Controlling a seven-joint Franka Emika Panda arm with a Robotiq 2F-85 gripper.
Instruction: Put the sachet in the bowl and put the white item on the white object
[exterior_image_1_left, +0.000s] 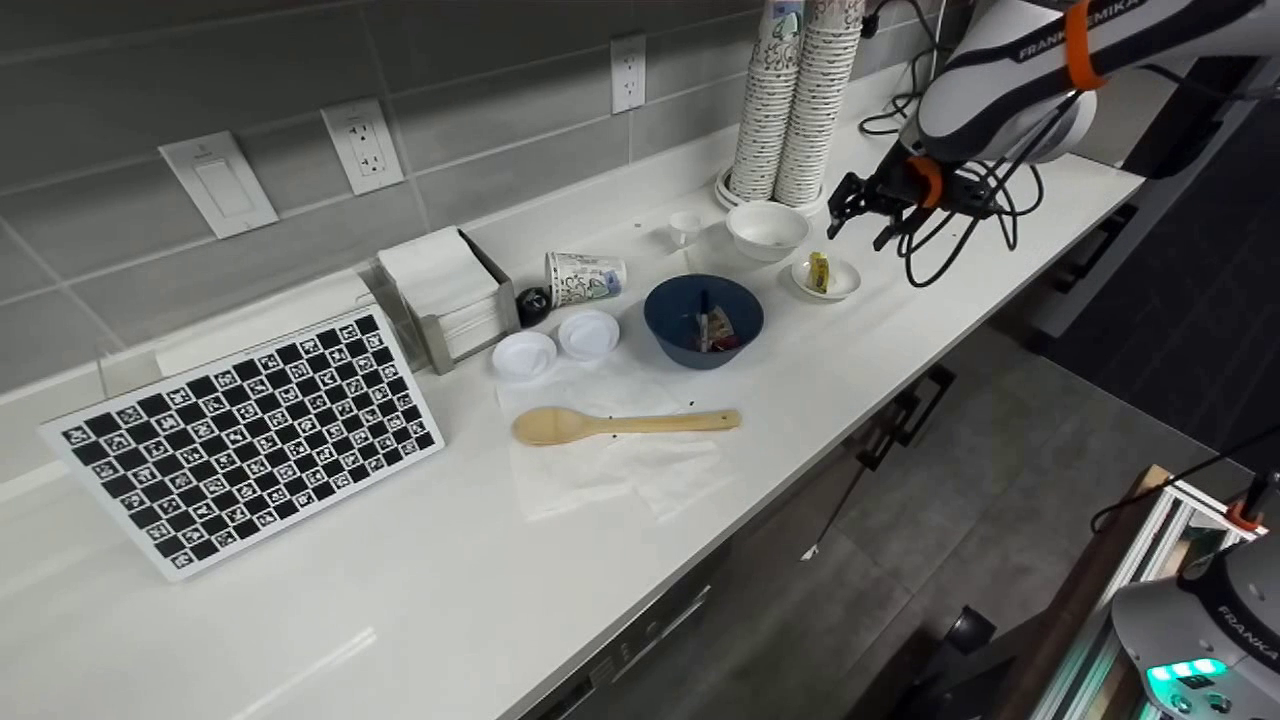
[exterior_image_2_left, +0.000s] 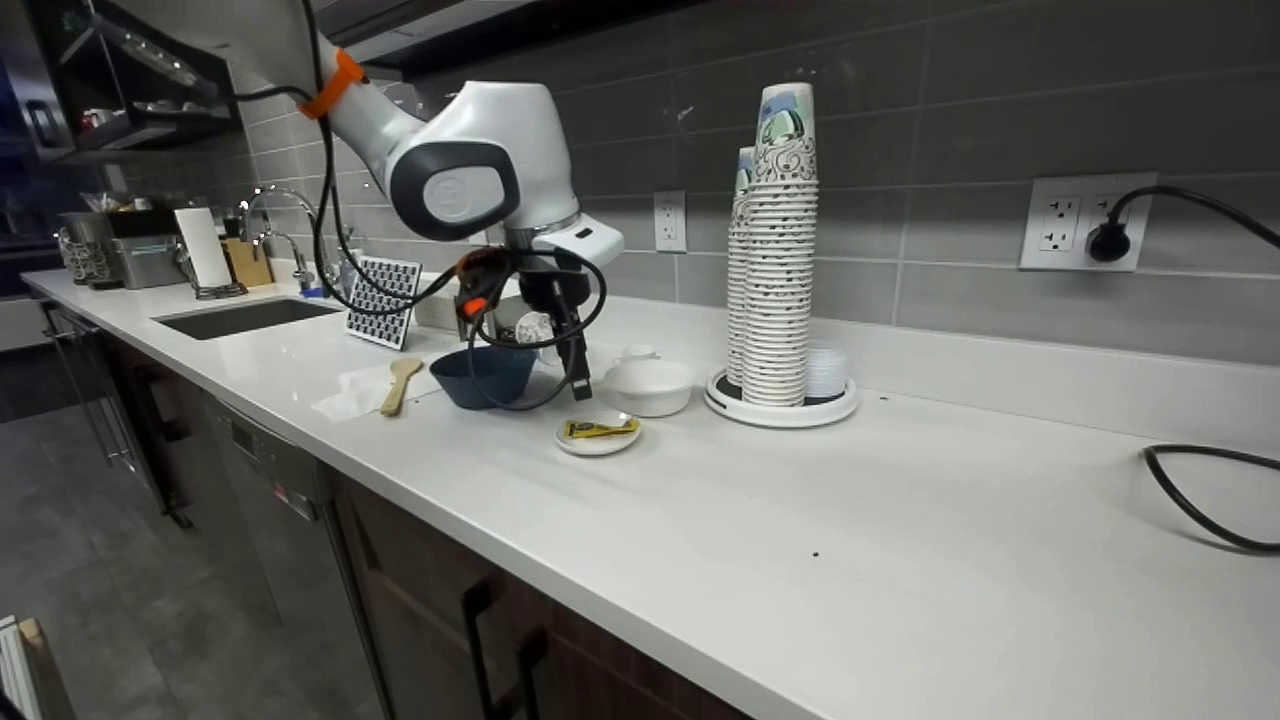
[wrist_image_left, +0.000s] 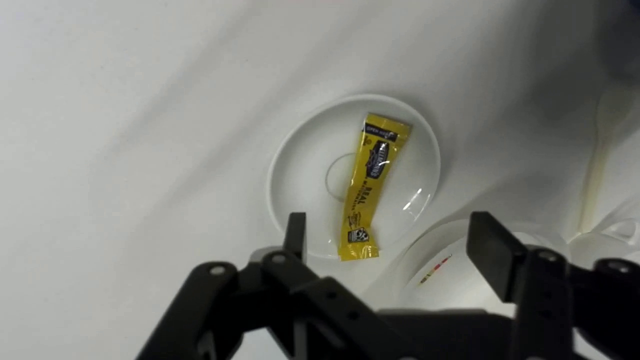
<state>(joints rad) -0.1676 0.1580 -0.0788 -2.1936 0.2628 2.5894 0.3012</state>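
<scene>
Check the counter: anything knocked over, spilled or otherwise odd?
In an exterior view, a patterned paper cup lies on its side near the blue bowl, while similar cups stand stacked. Dark specks near the wooden spoon look like stray debris, too small to identify.

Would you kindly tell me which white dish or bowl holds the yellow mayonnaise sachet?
The shallow round white dish beside the deeper white bowl: only it has the yellow mayonnaise sachet lying across it.
</scene>
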